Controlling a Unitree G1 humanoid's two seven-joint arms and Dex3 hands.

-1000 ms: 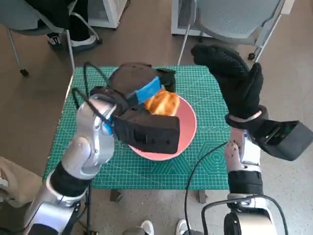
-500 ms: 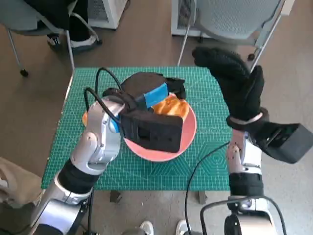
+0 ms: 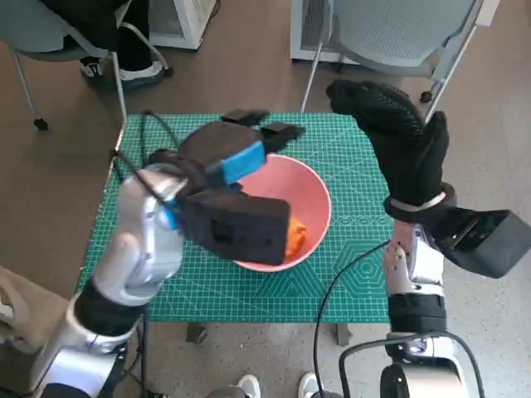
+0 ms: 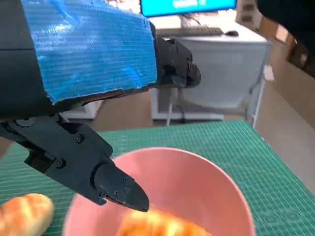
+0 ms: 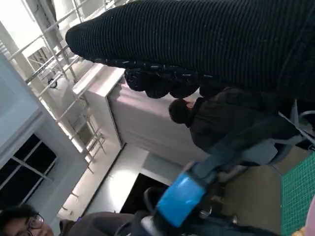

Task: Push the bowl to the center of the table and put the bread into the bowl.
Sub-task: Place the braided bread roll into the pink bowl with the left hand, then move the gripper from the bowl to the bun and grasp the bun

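Green gridded cutting mat (image 3: 348,274) covers the table; brown floor around it, grey chairs (image 3: 398,33) beyond, white desk with a monitor (image 4: 187,6) in the left wrist view. Left hand (image 3: 236,149) hovers over the pink bowl (image 3: 311,186), fingers spread, holding nothing. Bread (image 4: 157,225) lies in the bowl under that hand; a second roll (image 4: 24,214) sits on the mat just outside the rim. Right hand (image 3: 398,133) is raised off to the side, fingers apart, empty. No readable writing.

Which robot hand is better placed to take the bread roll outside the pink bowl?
Left. The left robot hand hovers open over the bowl, near that roll; the right robot hand is raised far aside.
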